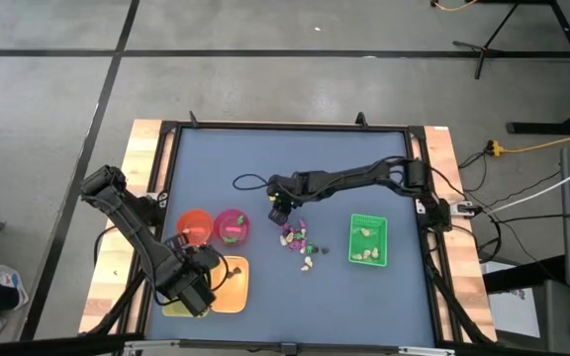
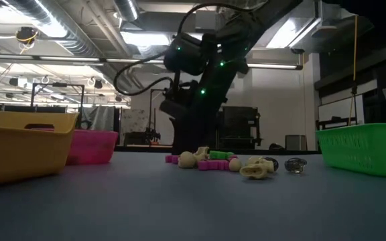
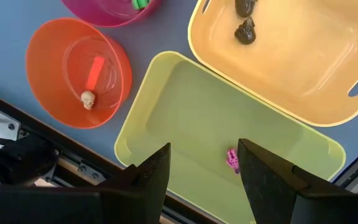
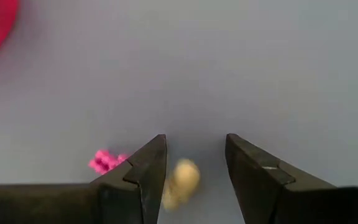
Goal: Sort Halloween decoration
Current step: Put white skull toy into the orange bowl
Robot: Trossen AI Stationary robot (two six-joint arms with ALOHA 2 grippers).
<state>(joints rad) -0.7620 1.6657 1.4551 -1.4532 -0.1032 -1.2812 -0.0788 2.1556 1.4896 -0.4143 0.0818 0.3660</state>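
Note:
A small pile of Halloween decoration trinkets (image 1: 300,242), magenta, cream, green and dark, lies on the blue table (image 1: 265,158) between the pink bowl (image 1: 231,225) and the green tray (image 1: 368,240). My right gripper (image 1: 283,210) slants down at the pile's far-left edge and is open. A cream trinket (image 4: 182,180) shows between its fingers and a magenta one (image 4: 104,160) beside them. My left gripper (image 3: 202,163) points down, open, above the pale yellow-green tray (image 3: 185,93), where a magenta trinket (image 3: 232,160) lies.
The orange bowl (image 3: 79,71) holds a cream skull (image 3: 88,98), and the pink bowl (image 3: 114,9) holds a green piece. Two dark trinkets (image 3: 246,31) lie in the orange-yellow tray (image 3: 303,62). The green tray (image 2: 364,147) holds cream pieces. Bare table lies toward the far edge.

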